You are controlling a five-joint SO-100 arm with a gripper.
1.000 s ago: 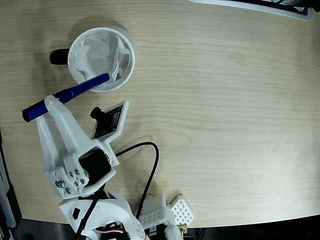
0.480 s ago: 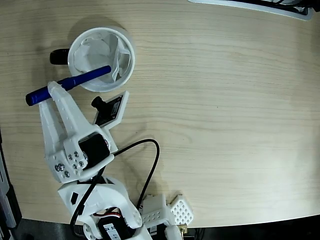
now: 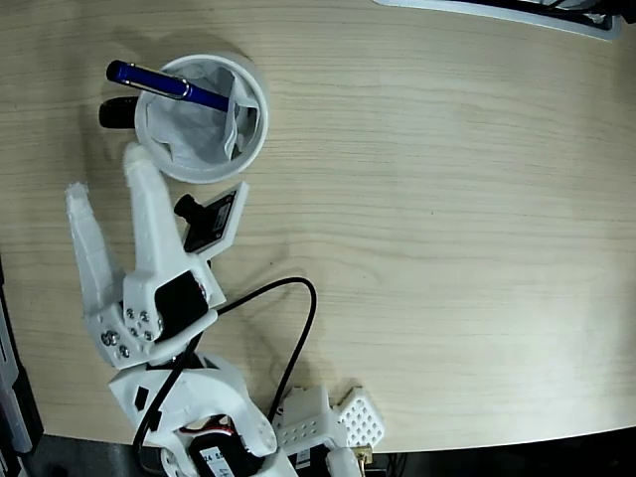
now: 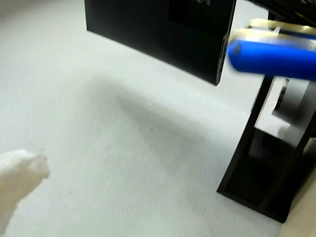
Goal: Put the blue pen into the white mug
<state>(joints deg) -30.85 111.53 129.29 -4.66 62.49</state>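
Fixed view: gripper (image 3: 107,189) spread wide, holding nothing. Blue pen (image 3: 166,86) rests in the white mug (image 3: 253,119), long axis 10-to-4, cap overhanging the rim at 10. Mug sits at 2 o'clock from the fingertips.

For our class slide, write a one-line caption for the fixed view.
Blue pen rests slanted in the white mug; open pincer empty beside it.
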